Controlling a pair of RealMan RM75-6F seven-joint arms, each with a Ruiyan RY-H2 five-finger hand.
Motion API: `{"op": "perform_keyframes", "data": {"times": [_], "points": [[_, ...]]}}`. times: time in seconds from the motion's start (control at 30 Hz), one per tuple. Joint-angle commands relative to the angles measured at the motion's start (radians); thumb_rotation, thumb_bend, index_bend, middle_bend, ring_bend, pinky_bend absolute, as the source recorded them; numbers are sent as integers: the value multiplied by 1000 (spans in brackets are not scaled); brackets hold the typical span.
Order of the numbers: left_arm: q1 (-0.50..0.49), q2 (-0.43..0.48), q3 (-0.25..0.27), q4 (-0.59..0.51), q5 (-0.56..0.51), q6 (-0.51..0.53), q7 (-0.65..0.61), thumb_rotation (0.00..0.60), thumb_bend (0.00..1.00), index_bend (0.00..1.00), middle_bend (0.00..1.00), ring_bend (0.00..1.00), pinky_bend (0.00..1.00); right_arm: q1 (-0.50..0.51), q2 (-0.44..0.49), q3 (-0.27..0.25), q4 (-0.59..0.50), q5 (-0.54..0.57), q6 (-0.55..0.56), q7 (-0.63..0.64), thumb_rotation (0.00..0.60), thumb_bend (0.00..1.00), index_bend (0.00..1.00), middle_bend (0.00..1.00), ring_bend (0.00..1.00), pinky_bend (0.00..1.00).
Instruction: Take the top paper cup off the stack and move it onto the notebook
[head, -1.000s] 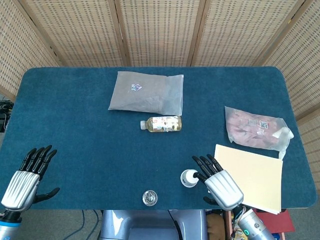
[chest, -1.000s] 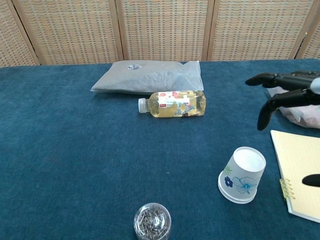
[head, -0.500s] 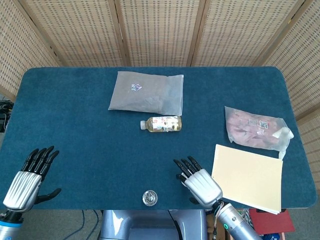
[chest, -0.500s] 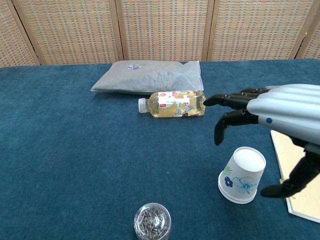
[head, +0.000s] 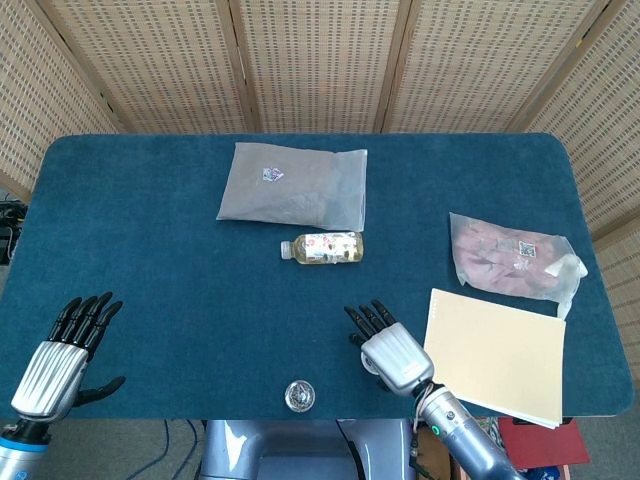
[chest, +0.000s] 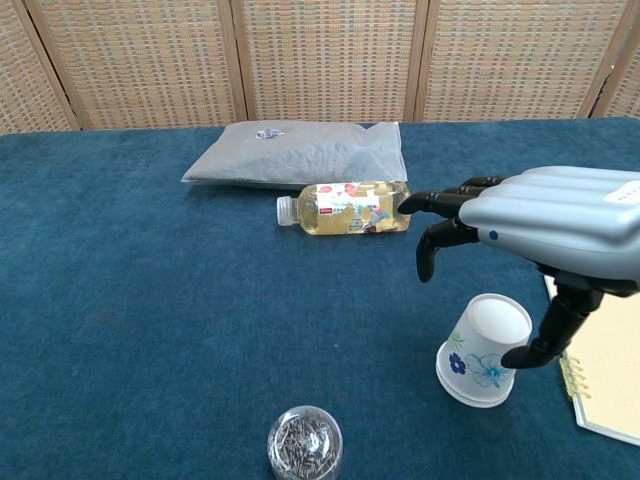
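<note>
the paper cup stack (chest: 484, 349) stood just below the right hand's (chest: 560, 222) spread, empty fingers (chest: 440, 238), thumb beside its rim.

The silver-backed right hand (chest: 545, 235) hangs open over the white flower-printed paper cup stack (chest: 483, 350), its thumb just beside the rim, and bare blue tablecloth (chest: 150, 330) lies open to the stack's left and front. The cream spiral notebook (chest: 605, 370) lies just right of the stack with nothing between them. The lying clear juice bottle (chest: 345, 208) and grey plastic pouch (chest: 300, 153) sit well behind, a small round clear tub of metal clips (chest: 305, 443) near the front edge, and a pink-filled clear bag (head: 512, 254) beyond the notebook.
</note>
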Motion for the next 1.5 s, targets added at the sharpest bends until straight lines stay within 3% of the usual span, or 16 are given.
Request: {"op": "perform_keyframes", "data": {"times": [0.03, 0.53, 1.5], "points": [[0, -1, 1, 0, 0, -2, 2, 600, 149, 0, 0, 0, 0, 18, -6, 1, 9, 26, 17, -16, 600, 179, 287, 0, 0, 0], [-2, -2, 1, 1, 1, -1, 0, 600, 150, 0, 0, 0, 0, 74, -15, -38, 15, 113, 92, -78, 600, 178, 310, 0, 0, 0], [-2, -3, 1, -1, 1, 0, 0, 600, 149, 0, 0, 0, 0, 138, -25, -90, 60, 168, 140, -42, 600, 179, 352, 26, 0, 0]]}}
